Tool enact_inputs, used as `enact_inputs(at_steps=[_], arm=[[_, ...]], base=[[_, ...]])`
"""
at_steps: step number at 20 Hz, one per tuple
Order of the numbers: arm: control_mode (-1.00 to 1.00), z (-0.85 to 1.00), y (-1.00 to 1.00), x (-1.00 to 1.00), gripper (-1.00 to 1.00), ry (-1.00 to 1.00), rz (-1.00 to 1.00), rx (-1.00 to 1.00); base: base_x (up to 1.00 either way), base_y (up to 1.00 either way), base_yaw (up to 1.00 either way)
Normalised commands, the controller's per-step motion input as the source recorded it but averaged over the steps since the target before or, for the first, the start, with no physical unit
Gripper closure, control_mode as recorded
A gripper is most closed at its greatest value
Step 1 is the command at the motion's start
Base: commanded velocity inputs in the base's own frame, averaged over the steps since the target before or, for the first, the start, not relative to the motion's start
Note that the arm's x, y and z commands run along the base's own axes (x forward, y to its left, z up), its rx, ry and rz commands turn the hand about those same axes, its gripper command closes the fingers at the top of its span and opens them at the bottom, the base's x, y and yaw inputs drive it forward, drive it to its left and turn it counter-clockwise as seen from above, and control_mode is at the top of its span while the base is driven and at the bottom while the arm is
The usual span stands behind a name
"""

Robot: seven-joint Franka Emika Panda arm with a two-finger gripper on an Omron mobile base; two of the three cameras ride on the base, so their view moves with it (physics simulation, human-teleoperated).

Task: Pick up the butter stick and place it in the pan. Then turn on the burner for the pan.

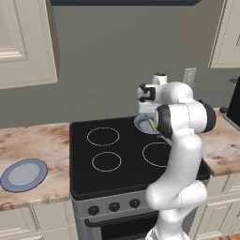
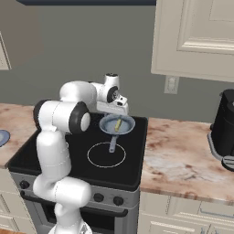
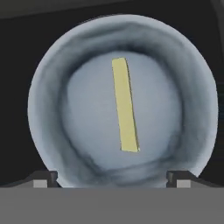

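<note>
Left base view: I see the pan (image 1: 144, 123) on the back right burner of the black stove (image 1: 117, 159), half hidden behind my arm, with a sliver of the butter stick (image 1: 152, 124) lying in it; a blue plate (image 1: 23, 175) sits on the counter (image 1: 33, 145) to the left. Right base view: pan (image 2: 117, 124) blue-grey, round, thin grey handle pointing toward me; butter stick (image 2: 118, 123) pale yellow, lying flat on its floor, gripper (image 2: 111, 109) just above the pan's far rim. Hand view: butter stick (image 3: 125, 105) is a slim yellow bar near the middle of the pan (image 3: 52, 109), free of my fingers (image 3: 41, 179), which stand wide apart, nothing between them.
</note>
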Motion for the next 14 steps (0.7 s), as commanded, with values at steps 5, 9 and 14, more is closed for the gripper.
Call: enact_inputs(at_steps=[5,9,14], arm=[[-1.00,0.18,0.34,-0.70,-1.00,-0.13,-0.09,0.00],[-1.00,0.08,0.38,-0.62,-1.00,-0.13,-0.11,0.00],[-1.00,0.00,0.51,-0.44,-1.00,-0.11,-0.12,0.00]], base=[[0.00,0.00,0.00],[0.00,0.00,0.00],[0.00,0.00,0.00]])
